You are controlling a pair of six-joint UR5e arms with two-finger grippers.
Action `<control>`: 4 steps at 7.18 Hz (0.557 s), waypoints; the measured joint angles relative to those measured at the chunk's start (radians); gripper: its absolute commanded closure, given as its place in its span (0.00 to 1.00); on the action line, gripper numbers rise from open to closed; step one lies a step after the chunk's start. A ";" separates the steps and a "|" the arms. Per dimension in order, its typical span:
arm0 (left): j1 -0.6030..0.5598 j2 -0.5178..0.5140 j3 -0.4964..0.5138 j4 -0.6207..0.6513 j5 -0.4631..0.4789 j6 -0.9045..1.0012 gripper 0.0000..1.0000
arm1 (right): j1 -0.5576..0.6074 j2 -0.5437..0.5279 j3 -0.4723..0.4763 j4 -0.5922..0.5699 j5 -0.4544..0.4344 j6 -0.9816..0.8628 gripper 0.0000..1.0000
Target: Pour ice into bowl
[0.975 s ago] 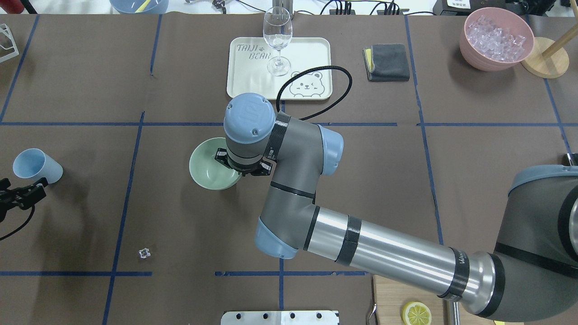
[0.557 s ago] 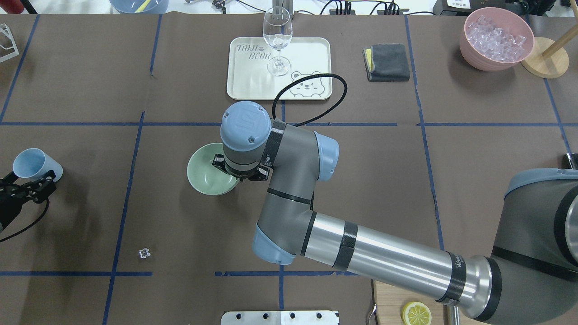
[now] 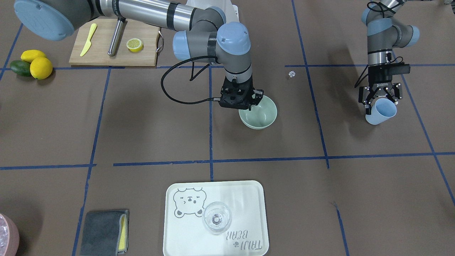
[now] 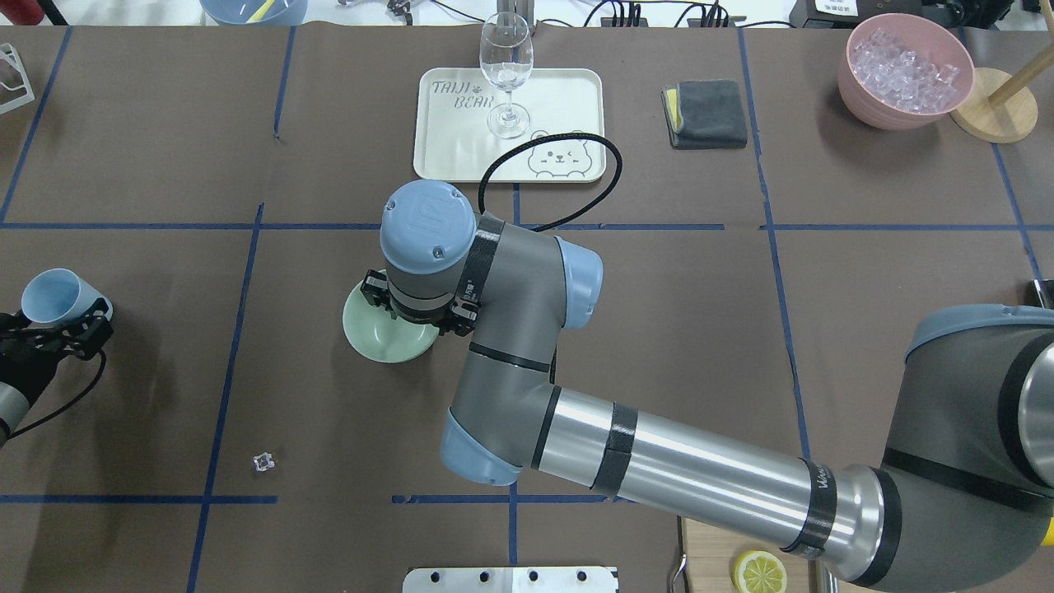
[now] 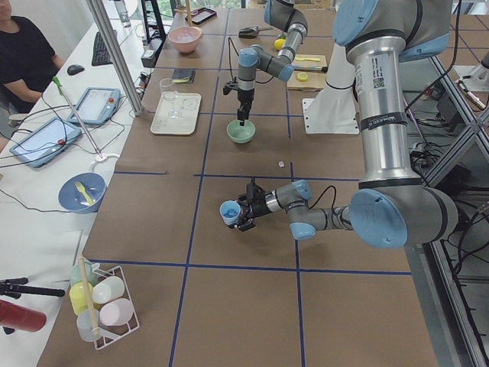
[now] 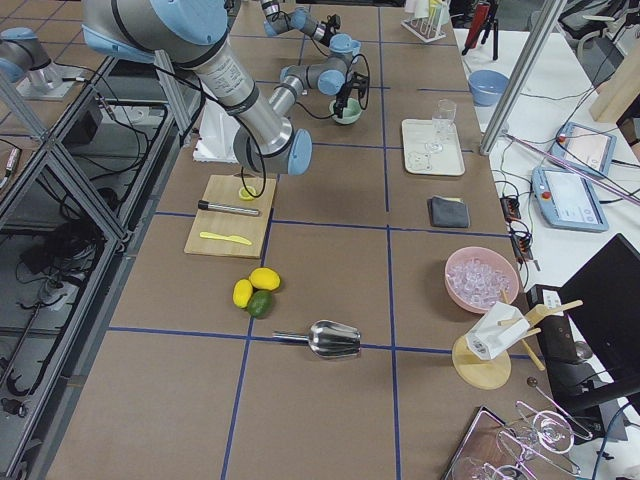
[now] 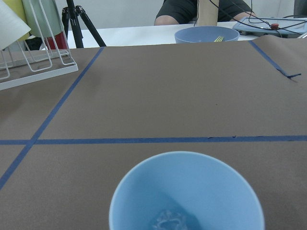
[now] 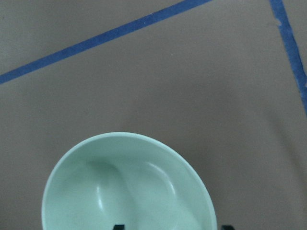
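At the table's left edge, the cup (image 3: 381,113) upright on the table, the left gripper (image 3: 379,100) open around it, fingers not yet closed on its wall. Down in the cup's bottom, seen from the left wrist: the ice (image 7: 170,221), a small clear clump. At mid-table, well apart from the cup, the bowl (image 4: 370,338), seemingly empty. At its right rim, the right gripper (image 3: 256,103), fingers spread, one tip inside the rim and one outside; cannot tell whether bearing on it.

Judged as the reach before the grasp. Keep the mouth up on the way right, to lose no ice. Come in over the bowl's left half, away from the right gripper and its cable (image 4: 576,177). Bring the lip low over the hollow before tipping. Then roll the wrist slowly, to slide the pieces out rather than bounce them off the smooth wall. Steady the bowl with the right gripper meanwhile. Leave the stray cube (image 4: 263,462) on the near left alone.
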 measured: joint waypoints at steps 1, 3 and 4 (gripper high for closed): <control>0.000 -0.010 0.007 0.000 0.006 0.001 0.04 | 0.001 0.008 0.000 0.000 0.000 0.008 0.00; 0.000 -0.027 0.015 -0.001 0.009 0.002 0.10 | 0.005 0.015 -0.001 -0.001 0.000 0.013 0.00; 0.000 -0.037 0.023 -0.001 0.012 0.003 0.18 | 0.009 0.016 0.001 -0.001 0.001 0.013 0.00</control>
